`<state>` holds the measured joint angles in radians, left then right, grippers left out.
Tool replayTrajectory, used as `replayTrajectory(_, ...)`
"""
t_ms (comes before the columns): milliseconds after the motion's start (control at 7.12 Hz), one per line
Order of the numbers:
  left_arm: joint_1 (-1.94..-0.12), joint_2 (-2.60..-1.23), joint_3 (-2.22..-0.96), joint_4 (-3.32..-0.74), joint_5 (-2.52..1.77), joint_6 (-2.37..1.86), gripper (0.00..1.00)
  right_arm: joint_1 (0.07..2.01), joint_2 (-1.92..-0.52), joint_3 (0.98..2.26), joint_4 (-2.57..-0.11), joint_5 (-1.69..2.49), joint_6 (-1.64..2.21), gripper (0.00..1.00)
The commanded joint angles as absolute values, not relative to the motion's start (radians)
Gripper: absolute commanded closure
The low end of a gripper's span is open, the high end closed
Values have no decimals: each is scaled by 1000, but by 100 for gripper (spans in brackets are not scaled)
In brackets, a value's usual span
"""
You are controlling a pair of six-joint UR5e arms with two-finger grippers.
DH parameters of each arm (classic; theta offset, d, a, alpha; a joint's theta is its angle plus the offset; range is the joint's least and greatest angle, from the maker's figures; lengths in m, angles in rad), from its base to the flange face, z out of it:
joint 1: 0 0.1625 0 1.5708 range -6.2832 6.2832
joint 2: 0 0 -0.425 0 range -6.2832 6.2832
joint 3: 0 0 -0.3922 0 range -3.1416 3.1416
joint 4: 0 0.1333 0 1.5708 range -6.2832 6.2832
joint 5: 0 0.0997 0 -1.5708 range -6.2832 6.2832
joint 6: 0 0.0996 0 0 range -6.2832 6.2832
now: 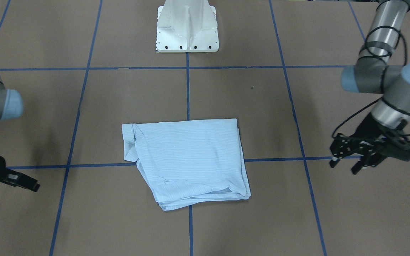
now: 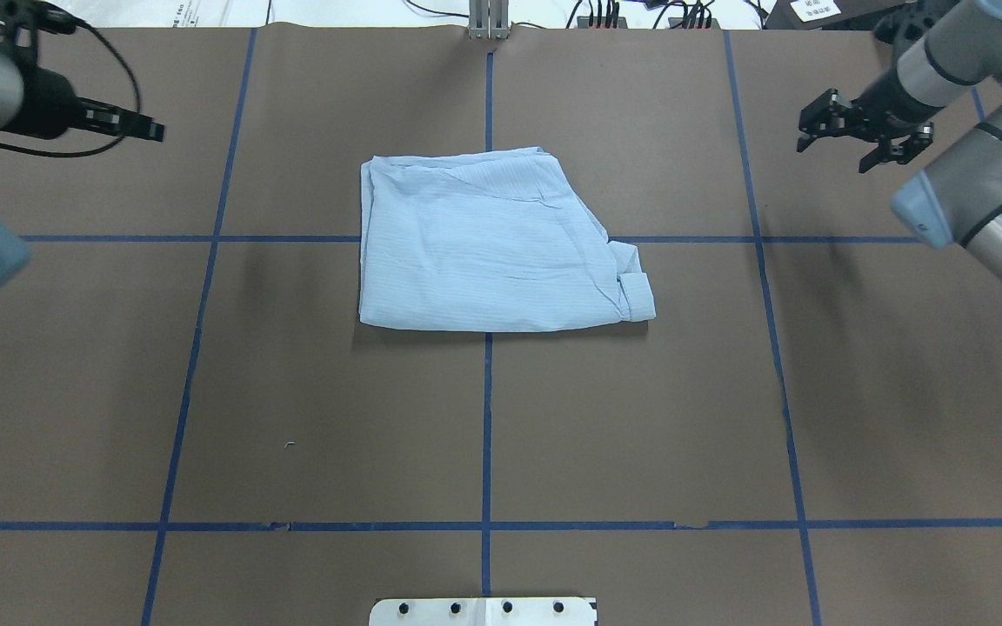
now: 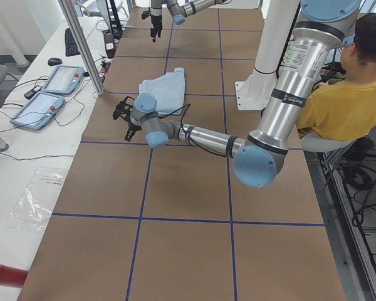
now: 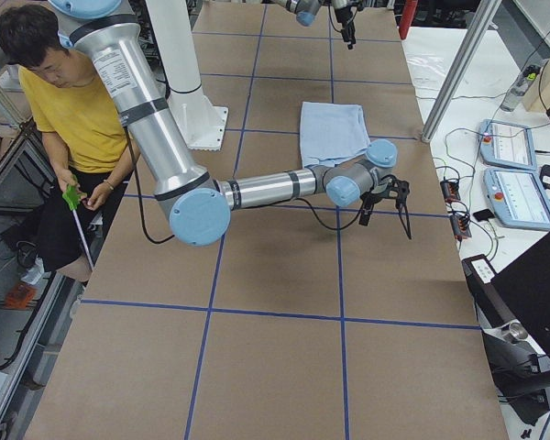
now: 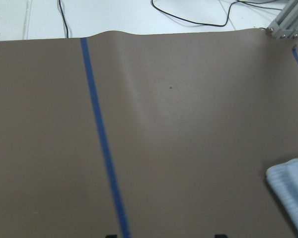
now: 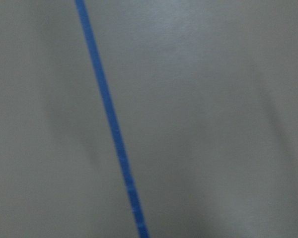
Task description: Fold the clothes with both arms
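The clothes (image 2: 484, 243) are one light blue striped shirt, folded into a rough rectangle flat on the brown table (image 2: 336, 417), collar end toward my right. It also shows in the front view as the shirt (image 1: 190, 160), and a corner of the shirt (image 5: 293, 193) appears in the left wrist view. My left gripper (image 1: 343, 166) hovers open and empty, well off the shirt's left side. My right gripper (image 2: 833, 155) hangs open and empty, far off the collar side. Neither arm touches the cloth. The right wrist view holds only table and blue tape.
Blue tape lines divide the table into squares. The white pedestal base (image 1: 187, 32) stands at the robot's edge. A person in a yellow shirt (image 3: 338, 94) sits beside the base. Control tablets (image 3: 50, 88) and a metal post (image 3: 81, 44) lie past the far edge.
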<state>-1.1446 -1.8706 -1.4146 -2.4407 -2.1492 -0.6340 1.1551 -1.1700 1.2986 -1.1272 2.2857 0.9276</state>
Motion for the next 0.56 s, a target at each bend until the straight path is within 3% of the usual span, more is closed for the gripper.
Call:
replayTrajectory(0, -1288, -1740, -1422, -2439, -2284, -396, 27, 1299, -1328, 1347, -1131, 2316, 632, 0)
replayTrajectory(422, -1443, -1605, -1483, -2358, -2359, -246, 21, 1510, -1459, 1402, -1334, 2345, 203, 0)
